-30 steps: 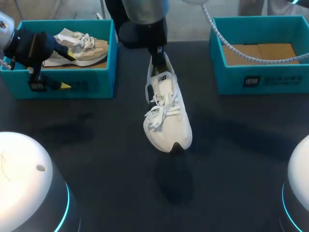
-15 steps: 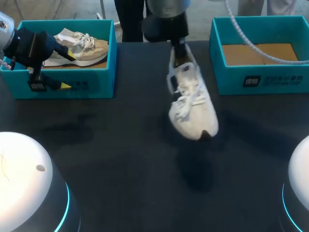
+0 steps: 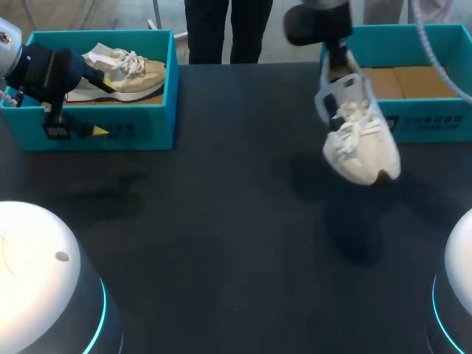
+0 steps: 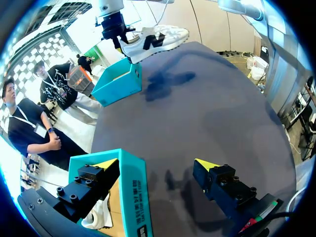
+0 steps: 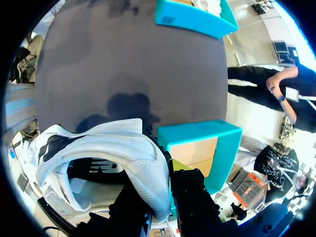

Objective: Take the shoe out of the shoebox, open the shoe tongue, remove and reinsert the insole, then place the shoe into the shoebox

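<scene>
A black table seen from above, with a teal left shoebox standing at its far left corner. Every place below is given from that left shoebox.

The left gripper hung at the box's front wall. Its two yellow-tipped fingers were spread wide and gripped nothing. In the left wrist view, one finger sat over the inside of the box and the other over the table just in front, so the wall ran between them; whether either finger touched the wall could not be told.

Inside the left shoebox lay a beige shoe on its sole, with white laces and its toe towards the box's right wall.

Well to the right of the left shoebox, across a wide stretch of table, a white shoe hung in the air. Its heel was up, its toe pointed down and forward, its laces were loose, and its shadow lay on the table beneath. The right gripper pinched the shoe's heel collar. The right wrist view showed one dark finger inside the shoe and the other behind the heel, with the collar pressed between them.

Farthest from the left shoebox, at the table's far right corner, stood a second teal box, the right shoebox, with a brown cardboard floor. The white shoe hung in front of its near wall
</scene>
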